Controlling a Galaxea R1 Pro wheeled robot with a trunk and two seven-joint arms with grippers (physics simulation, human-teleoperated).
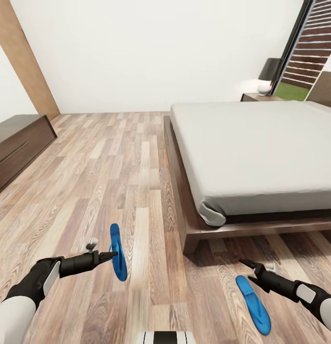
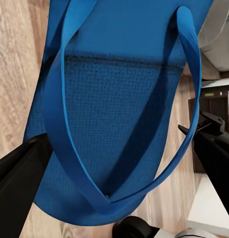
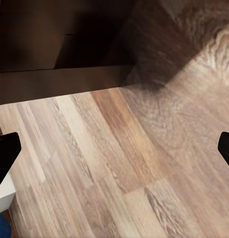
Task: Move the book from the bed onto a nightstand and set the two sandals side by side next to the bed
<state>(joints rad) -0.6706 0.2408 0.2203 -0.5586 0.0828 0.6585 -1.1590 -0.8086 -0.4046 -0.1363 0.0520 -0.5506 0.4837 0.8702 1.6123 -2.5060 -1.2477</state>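
Far left, middle of head view: long low dark cabinet [image 1: 17, 145], against the wall, not part of the task.

Lower left: left gripper [image 1: 109, 256], arm reaching in from the frame's lower-left corner. Fingers pressed onto the first sandal [image 1: 118, 252], held on edge above the floor [image 1: 112, 157]. Left wrist view: blue sole and both straps [image 2: 119, 104] close up, a black finger [image 2: 18, 178] on either side of the sole. Judged as gripped and carried, not yet set down.

Lower centre-right: corner of the bed [image 1: 256, 153], dark platform frame, grey mattress top bare over all that is visible. Book nowhere on the visible part; whether moved already cannot be told.

Lower right: second sandal [image 1: 252, 303], lying flat on the floor just off the foot-end corner of the bed, well apart from the first sandal.

Lower right, just above that sandal: right gripper [image 1: 250, 270], close to the sandal's far end, holding nothing. Right wrist view: fingertips [image 3: 6, 151] at opposite edges of the frame, spread wide, bare planks and the dark bed frame between.

Upper right: nightstand [image 1: 260, 97] with black-shaded lamp [image 1: 269, 74], beyond the far corner of the mattress. Top largely hidden; book on it or not cannot be told.

Remaining, by judgement: first sandal to be laid beside the second next to the bed; book status unconfirmed.
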